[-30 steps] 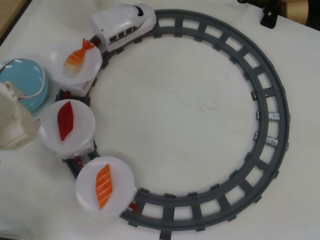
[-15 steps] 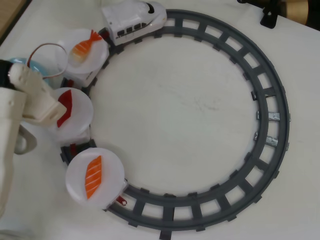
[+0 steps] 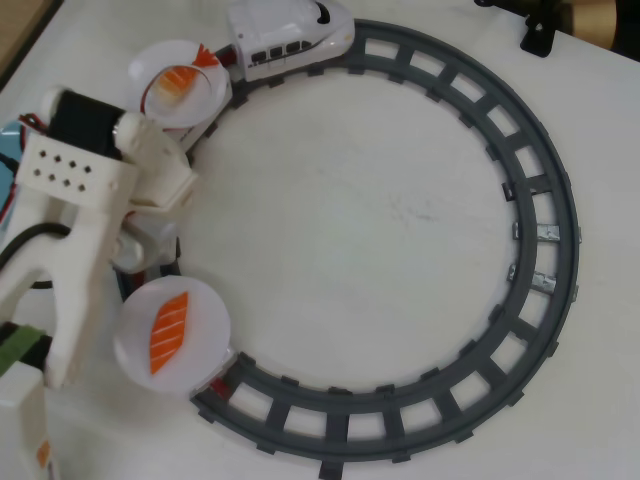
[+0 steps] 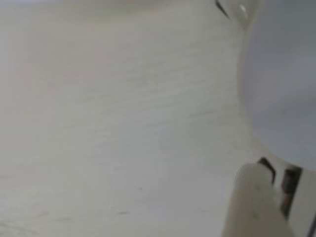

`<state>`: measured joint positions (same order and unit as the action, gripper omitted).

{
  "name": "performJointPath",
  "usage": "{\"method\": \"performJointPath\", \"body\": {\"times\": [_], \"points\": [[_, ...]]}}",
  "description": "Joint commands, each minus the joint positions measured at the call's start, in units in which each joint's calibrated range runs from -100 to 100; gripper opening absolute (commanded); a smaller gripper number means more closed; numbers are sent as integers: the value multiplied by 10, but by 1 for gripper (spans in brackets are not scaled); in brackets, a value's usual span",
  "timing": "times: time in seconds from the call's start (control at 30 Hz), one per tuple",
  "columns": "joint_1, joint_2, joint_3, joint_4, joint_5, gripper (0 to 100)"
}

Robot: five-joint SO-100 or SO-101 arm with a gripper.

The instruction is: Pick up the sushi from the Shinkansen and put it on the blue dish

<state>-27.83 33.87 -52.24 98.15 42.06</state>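
In the overhead view the white Shinkansen [image 3: 290, 38] stands on the grey track at the top. Behind it a white plate [image 3: 160, 110] carries an orange shrimp with a red tail [image 3: 180, 80]. A second white plate [image 3: 195, 345] at the lower left carries the striped orange sushi [image 3: 168, 332]. My white gripper [image 3: 160, 200] hangs over the track between the two plates, and its jaws are hidden under its own body. A sliver of the blue dish [image 3: 8, 140] shows at the left edge, behind my arm. The wrist view is blurred, with one white fingertip [image 4: 252, 207] at the bottom right.
The grey ring track [image 3: 540, 250] fills most of the white table. A black clamp [image 3: 538, 35] sits at the top right. My arm covers the left stretch of track. In the wrist view a pale bluish curved surface [image 4: 286, 74] fills the right side.
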Motion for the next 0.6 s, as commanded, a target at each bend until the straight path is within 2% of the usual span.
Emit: {"method": "performJointPath", "body": {"times": [0.0,0.17,0.37,0.57], "points": [[-24,-3,-34,10,11,31],[-53,4,-33,10,11,30],[-63,11,-30,10,9,17],[-63,62,-47,8,10,17]]}}
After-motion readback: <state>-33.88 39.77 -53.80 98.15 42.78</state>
